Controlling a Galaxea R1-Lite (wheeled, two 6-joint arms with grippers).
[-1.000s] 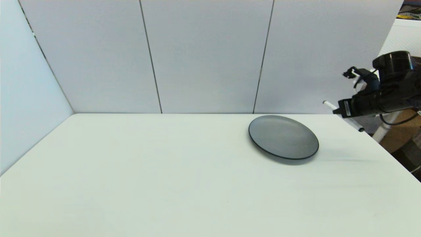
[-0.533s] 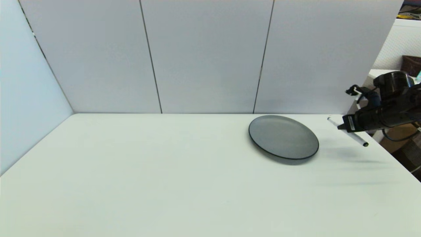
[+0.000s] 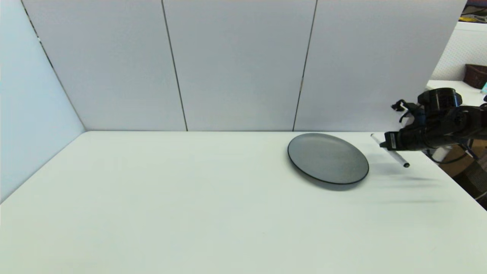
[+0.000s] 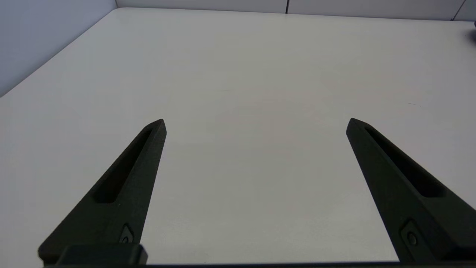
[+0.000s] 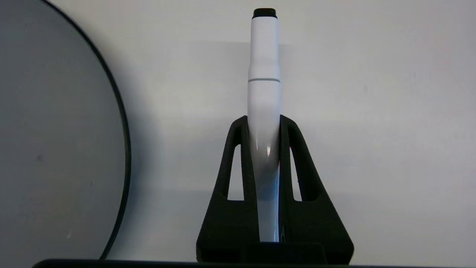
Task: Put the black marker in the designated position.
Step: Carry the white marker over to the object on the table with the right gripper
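Note:
My right gripper (image 3: 387,144) is shut on the black marker (image 3: 398,159), a slim white pen with small black tips, held above the table just right of the grey plate (image 3: 328,158). In the right wrist view the marker (image 5: 264,67) sticks out from between the gripper (image 5: 264,121) and its closed fingers (image 5: 238,141), with the plate's rim (image 5: 124,149) beside it. The left gripper (image 4: 254,123) hangs open over bare tabletop, with nothing between its fingers (image 4: 148,141). No mark for the designated position shows on the table.
The table's right edge (image 3: 452,179) runs close under my right arm, with clutter beyond it. White panel walls (image 3: 239,64) close off the back and the left side.
My right gripper with the marker has come down from above the table's back right corner and shifted a little left, toward the plate. The plate has not moved.

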